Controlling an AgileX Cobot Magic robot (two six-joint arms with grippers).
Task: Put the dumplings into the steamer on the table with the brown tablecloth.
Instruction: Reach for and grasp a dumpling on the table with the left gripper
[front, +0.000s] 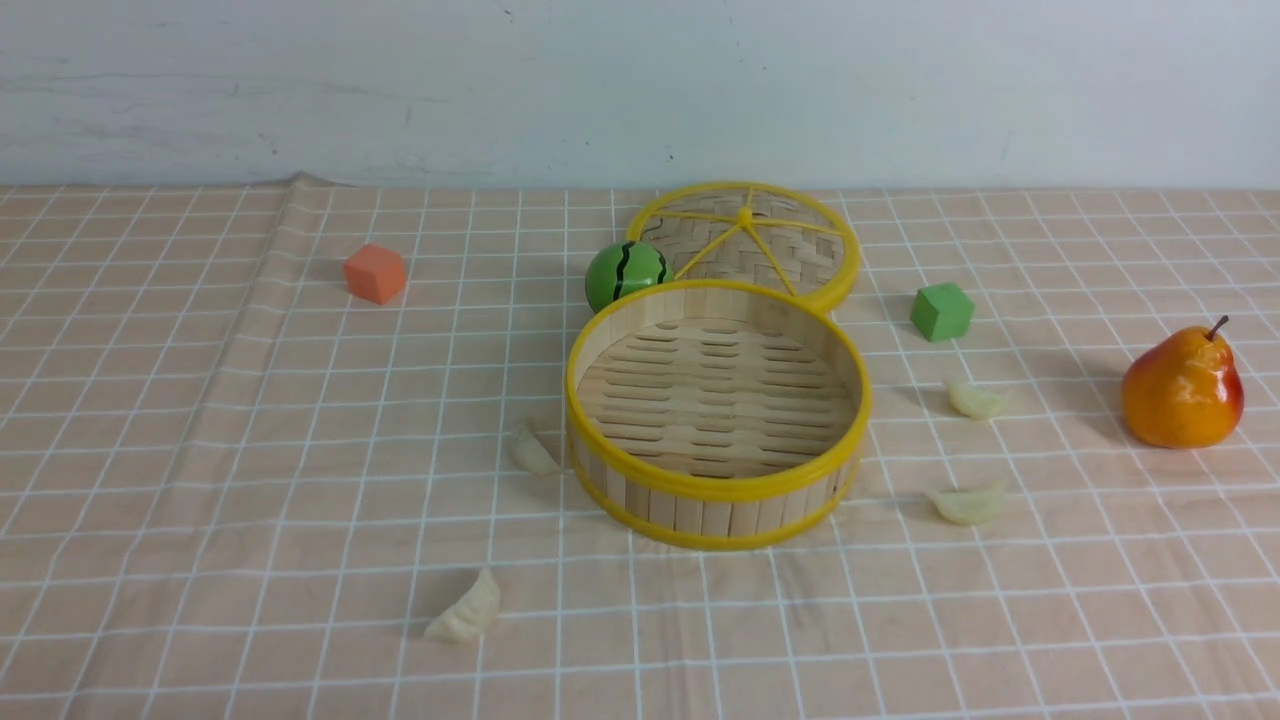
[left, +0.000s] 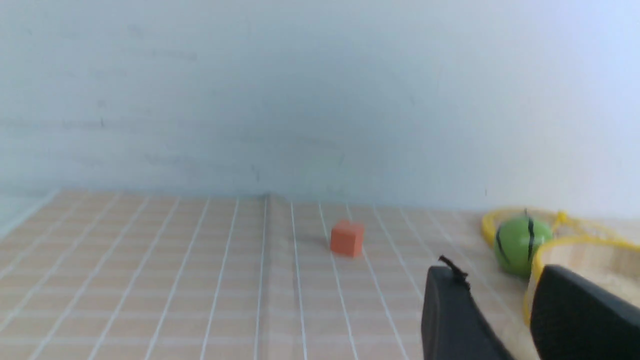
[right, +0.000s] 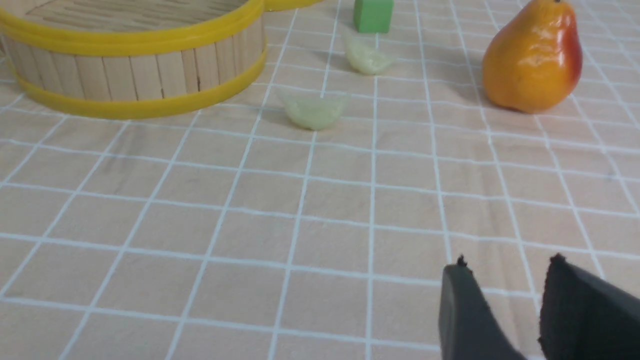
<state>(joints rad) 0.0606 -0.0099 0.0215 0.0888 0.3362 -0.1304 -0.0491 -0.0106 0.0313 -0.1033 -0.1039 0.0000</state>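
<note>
The round bamboo steamer (front: 700, 512) with yellow rims stands empty in the middle of the table, on the brown grid tablecloth (front: 250, 450). Several pale dumplings lie around it: one (front: 533, 450) against its left wall, one (front: 466, 610) nearer on the left, and two on the right (front: 975, 398) (front: 968, 503). Neither gripper shows in the front view. My left gripper (left: 495, 272) is open and empty, high over the cloth, with the steamer (left: 590, 245) ahead. My right gripper (right: 507, 262) is open and empty over bare cloth, short of two dumplings (right: 314, 111) (right: 366, 57).
The flat woven lid (front: 745, 240) lies behind the steamer, with a green watermelon ball (front: 626, 273) at its left. An orange cube (front: 375, 272) sits at the far left and a green cube (front: 941, 311) to the right. A pear (front: 1183, 388) stands at the right edge.
</note>
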